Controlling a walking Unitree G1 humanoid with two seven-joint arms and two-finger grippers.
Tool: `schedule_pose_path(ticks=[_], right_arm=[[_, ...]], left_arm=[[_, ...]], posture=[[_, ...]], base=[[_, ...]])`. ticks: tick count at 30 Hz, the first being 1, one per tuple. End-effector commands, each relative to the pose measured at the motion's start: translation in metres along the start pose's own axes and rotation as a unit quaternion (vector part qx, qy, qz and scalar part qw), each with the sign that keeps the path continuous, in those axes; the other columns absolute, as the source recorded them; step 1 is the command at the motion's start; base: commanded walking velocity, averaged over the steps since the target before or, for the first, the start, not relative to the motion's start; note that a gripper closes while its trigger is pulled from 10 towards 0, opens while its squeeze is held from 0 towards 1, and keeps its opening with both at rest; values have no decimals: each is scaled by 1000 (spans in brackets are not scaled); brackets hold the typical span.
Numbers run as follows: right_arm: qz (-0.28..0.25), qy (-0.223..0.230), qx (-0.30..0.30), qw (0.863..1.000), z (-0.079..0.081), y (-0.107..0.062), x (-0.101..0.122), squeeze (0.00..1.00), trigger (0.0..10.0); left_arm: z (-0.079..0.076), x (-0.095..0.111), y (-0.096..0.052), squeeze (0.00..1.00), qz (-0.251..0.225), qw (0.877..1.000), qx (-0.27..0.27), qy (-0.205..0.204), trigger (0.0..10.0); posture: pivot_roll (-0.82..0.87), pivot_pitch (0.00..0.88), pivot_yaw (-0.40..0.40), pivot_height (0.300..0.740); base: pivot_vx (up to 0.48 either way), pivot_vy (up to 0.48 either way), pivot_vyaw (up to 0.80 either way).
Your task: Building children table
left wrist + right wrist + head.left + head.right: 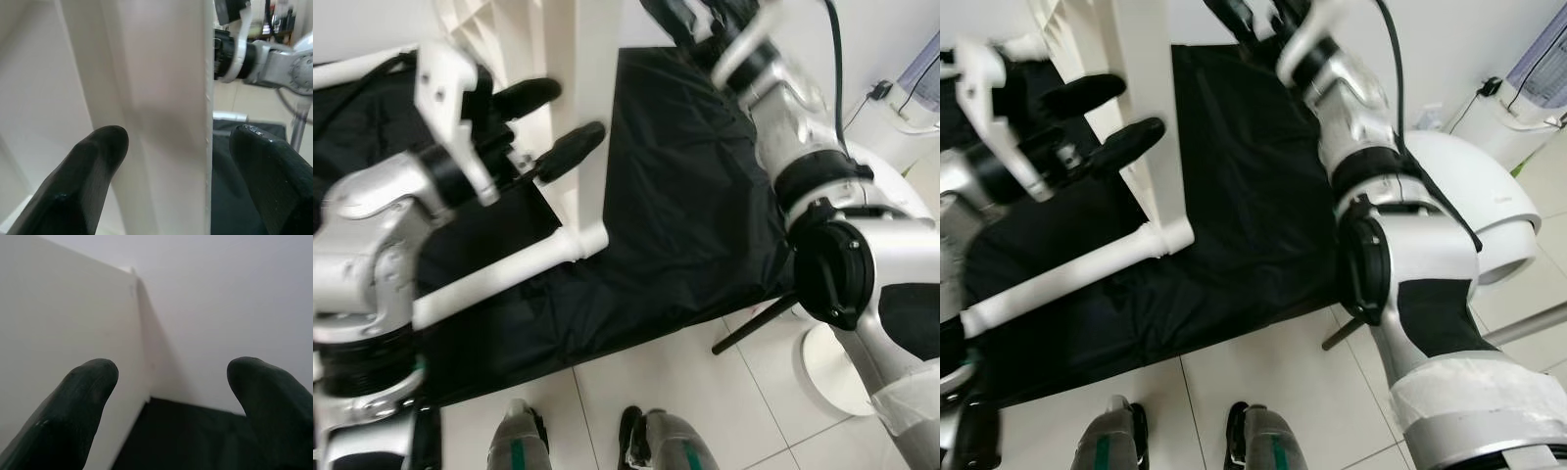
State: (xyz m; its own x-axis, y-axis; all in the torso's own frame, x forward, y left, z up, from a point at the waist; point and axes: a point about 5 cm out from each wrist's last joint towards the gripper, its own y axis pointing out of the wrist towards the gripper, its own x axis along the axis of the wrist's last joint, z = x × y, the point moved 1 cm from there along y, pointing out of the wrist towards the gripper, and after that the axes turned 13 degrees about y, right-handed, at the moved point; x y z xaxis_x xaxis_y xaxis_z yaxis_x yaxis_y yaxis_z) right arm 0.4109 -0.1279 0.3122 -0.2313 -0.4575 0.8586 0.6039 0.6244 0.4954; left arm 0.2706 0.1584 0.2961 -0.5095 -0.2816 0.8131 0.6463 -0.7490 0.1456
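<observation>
A white table frame stands upright on a black cloth (pixel 685 196). It has a tall flat panel (pixel 592 98) and a round white leg (pixel 509 269) that runs out low to the left. My left gripper (pixel 553 122) is open beside the panel. In the left wrist view the panel's edge (pixel 195 98) lies between the two black fingers (pixel 93 161), which are spread apart. My right gripper (pixel 171 382) is open too. It reaches in high at the back, and the white panel (pixel 73 308) is close to one finger with nothing held.
A white domed appliance (pixel 1469 176) stands on the tiled floor at the right, with a thin black rod (pixel 754 323) slanting beside it. A pale machine (pixel 1538 78) is at the far right. My feet (pixel 519 441) are near the cloth's front edge.
</observation>
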Motion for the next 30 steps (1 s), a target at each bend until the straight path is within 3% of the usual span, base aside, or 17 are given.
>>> schedule_pose_path(ticks=[1, 3, 4, 6, 7, 9, 14, 17, 19, 21, 24, 27, 30], right_arm=[[0, -20, 1, 1000, -2, -3, 5, 0, 10000], [14, -24, -26, 999, -12, -20, -4, 0, 10000], [14, -24, -26, 999, -12, -20, -4, 0, 10000], [33, -32, -46, 998, -21, -42, -16, 0, 10000], [33, -32, -46, 998, -21, -42, -16, 0, 10000], [52, -38, -63, 996, -26, -64, -28, 0, 10000], [64, -34, -73, 995, -28, -79, -35, 0, 10000], [71, -37, -85, 993, -30, -96, -42, 0, 10000], [71, -37, -85, 993, -30, -96, -42, 0, 10000], [67, -37, -92, 993, -29, -104, -44, 0, 10000], [50, -20, -121, 991, -17, -126, -57, 0, 10000], [53, -9, -133, 990, -12, -135, -62, 0, 10000], [55, -3, -137, 989, -11, -138, -64, 0, 10000]], left_arm=[[9, -18, -11, 0, 59, 998, 36, -10, 10000], [9, -24, -19, 0, 81, 996, 26, 1, 10000], [9, -24, -19, 0, 81, 996, 26, 1, 10000], [8, -34, -25, 0, 107, 994, 30, 5, 10000], [8, -34, -25, 0, 107, 994, 30, 5, 10000], [3, -38, -26, 0, 114, 993, 18, 0, 10000], [-2, -35, -28, 0, 105, 994, -4, -16, 10000], [-3, -41, -35, 0, 110, 993, -9, -31, 10000], [-3, -41, -35, 0, 110, 993, -9, -31, 10000], [2, -49, -38, 0, 128, 991, 14, -34, 10000], [26, -75, -50, 0, 168, 968, 168, -78, 10000], [27, -81, -53, 0, 175, 959, 203, -94, 10000], [26, -81, -54, 0, 175, 957, 211, -96, 10000]], posture=[[36, 114, -125, 740], [42, 120, -125, 740], [42, 120, -125, 740], [45, 133, -115, 740], [45, 133, -115, 740], [43, 135, -107, 740], [45, 140, -103, 740], [55, 143, -97, 740], [55, 143, -97, 740], [58, 144, -96, 740], [78, 162, -97, 740], [84, 169, -96, 740], [84, 169, -96, 740]], base=[[0, 0, 0], [0, 0, 0], [0, 0, 0], [0, 0, 0], [0, 0, 0], [0, 0, 0], [0, 0, 0], [0, 0, 0], [0, 0, 0], [0, 0, 0], [0, 0, 0], [0, 0, 0], [0, 0, 0]])
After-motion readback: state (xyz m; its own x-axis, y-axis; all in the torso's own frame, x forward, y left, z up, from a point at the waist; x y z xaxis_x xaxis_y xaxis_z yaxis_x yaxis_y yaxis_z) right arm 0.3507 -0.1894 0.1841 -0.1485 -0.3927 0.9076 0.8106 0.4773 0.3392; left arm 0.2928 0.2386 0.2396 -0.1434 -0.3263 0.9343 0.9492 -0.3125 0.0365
